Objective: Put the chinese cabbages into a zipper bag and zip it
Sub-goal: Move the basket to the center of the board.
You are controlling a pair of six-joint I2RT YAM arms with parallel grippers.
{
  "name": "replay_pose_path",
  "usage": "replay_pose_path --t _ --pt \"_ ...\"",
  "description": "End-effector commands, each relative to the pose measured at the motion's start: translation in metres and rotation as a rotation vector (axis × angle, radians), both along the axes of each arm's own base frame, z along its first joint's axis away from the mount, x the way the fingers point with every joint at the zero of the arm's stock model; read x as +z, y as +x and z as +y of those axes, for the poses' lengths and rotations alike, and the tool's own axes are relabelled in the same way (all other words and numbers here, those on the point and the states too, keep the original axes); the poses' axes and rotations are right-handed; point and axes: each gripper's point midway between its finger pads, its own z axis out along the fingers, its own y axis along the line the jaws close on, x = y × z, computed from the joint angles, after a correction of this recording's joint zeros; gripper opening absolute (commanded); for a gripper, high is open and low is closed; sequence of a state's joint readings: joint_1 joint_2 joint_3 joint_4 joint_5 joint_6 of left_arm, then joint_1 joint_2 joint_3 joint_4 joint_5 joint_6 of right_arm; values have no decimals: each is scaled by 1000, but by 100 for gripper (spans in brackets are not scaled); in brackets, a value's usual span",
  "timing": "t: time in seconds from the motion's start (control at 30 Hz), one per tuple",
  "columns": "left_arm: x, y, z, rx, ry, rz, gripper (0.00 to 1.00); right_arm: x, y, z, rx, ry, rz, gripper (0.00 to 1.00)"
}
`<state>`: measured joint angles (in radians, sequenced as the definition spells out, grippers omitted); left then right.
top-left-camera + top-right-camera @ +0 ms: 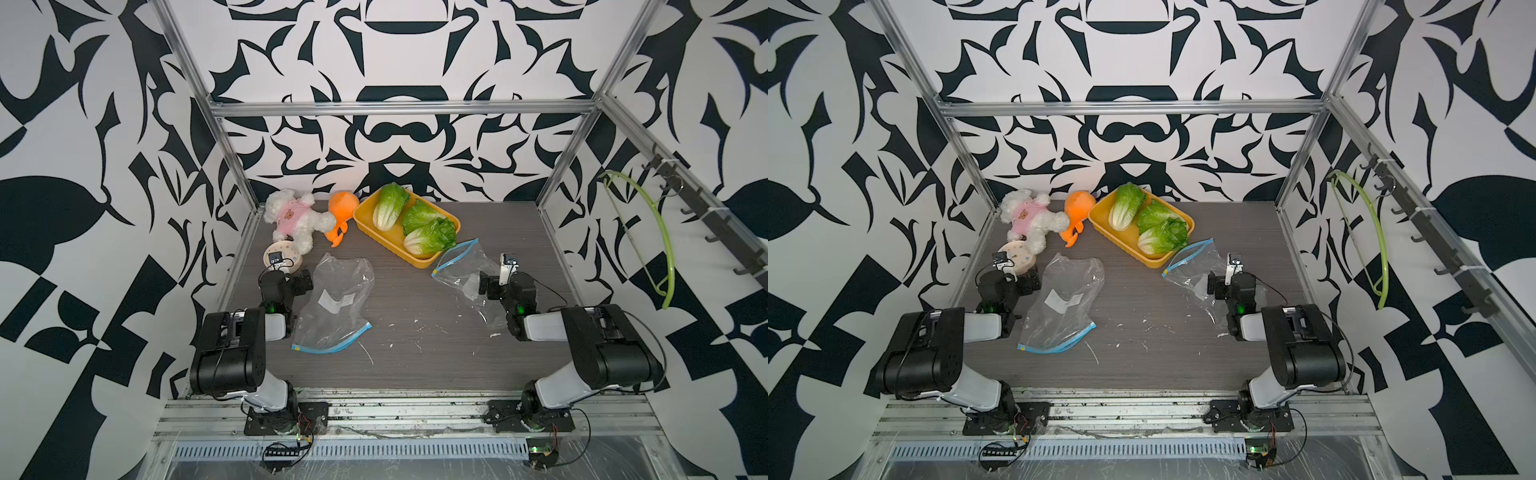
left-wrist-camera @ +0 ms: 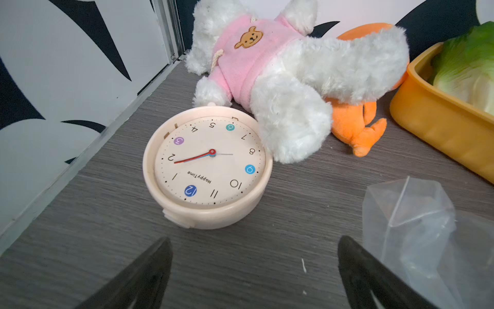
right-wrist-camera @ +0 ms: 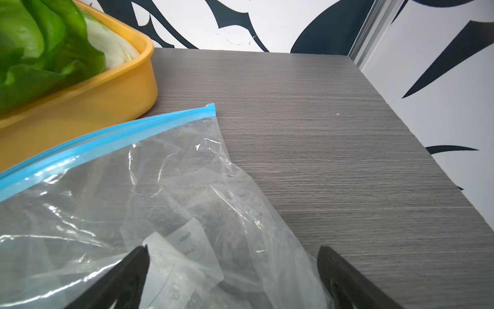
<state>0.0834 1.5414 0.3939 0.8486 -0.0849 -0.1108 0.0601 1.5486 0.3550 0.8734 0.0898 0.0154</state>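
Note:
Three chinese cabbages [image 1: 390, 206] [image 1: 419, 216] [image 1: 430, 237] lie in a yellow tray [image 1: 386, 243] at the back of the table, seen in both top views. One clear zipper bag [image 1: 338, 303] with a blue zip strip lies flat left of centre. A second zipper bag [image 1: 461, 266] lies crumpled against the tray's near corner. My left gripper [image 2: 255, 240] stands open over bare table, facing a clock, with the first bag's corner [image 2: 409, 214] beside one finger. My right gripper [image 3: 234, 249] is open low over the second bag [image 3: 160, 187], its plastic lying between the fingers.
A cream clock [image 2: 208, 166] lies face up at the back left, touched by a white plush bear in pink [image 1: 291, 220]. An orange plush toy [image 1: 343, 212] sits between the bear and the tray. Metal frame posts and patterned walls close in three sides. A green hanger [image 1: 660, 232] hangs on the right wall.

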Motion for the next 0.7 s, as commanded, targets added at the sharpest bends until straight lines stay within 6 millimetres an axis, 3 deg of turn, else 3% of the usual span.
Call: replay_pose_path --t 0.0,0.67 --pt "2 0 -1 -10 2 -10 99 6 2 1 7 -5 -22 100" --pt "3 0 -2 -13 1 -16 99 9 0 4 23 4 -39 100"
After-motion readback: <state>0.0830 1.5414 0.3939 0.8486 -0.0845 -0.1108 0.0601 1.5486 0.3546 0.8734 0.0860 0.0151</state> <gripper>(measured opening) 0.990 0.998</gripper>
